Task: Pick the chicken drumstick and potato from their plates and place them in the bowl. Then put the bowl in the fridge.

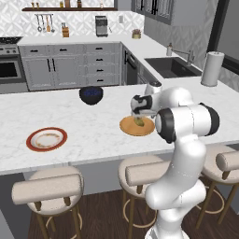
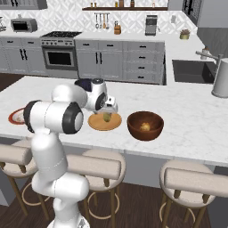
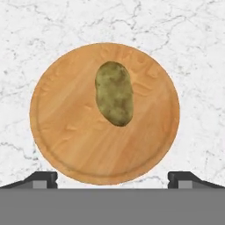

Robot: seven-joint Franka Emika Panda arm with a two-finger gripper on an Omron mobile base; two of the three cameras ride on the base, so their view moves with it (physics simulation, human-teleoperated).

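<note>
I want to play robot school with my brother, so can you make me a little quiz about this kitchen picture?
1. True or false: the gripper has its jaws shut on the potato.
2. The potato lies on: A the orange plate; B the red-rimmed plate; C a stool.
3. Fill in: the orange plate stands on the white marble ____.

Key: 1 false, the jaws stand open above the potato. 2 A. 3 counter.
</note>
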